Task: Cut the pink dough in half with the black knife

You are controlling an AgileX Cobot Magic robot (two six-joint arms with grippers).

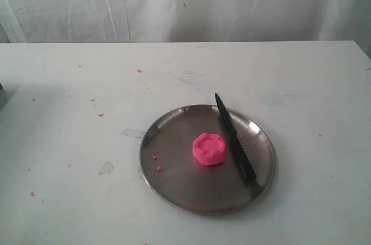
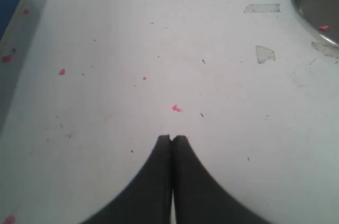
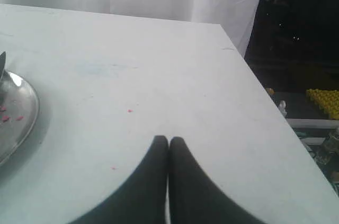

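The pink dough (image 1: 209, 148) is one round puck with a dented top, sitting near the middle of the steel plate (image 1: 174, 184). The black knife (image 1: 233, 139) lies on the plate just right of the dough, its tip pointing away over the far rim and its handle toward the near right rim. Neither gripper shows in the exterior view. My left gripper (image 2: 172, 138) is shut with nothing in it, over bare table left of the plate (image 2: 312, 1). My right gripper (image 3: 169, 139) is shut and empty, over the table right of the plate (image 3: 16, 123).
Tiny pink crumbs (image 1: 156, 163) dot the plate and the white table (image 1: 69, 112). Torn bits of clear tape (image 1: 106, 168) lie left of the plate. A white curtain hangs behind. The table's right edge (image 3: 265, 107) drops off beside my right gripper.
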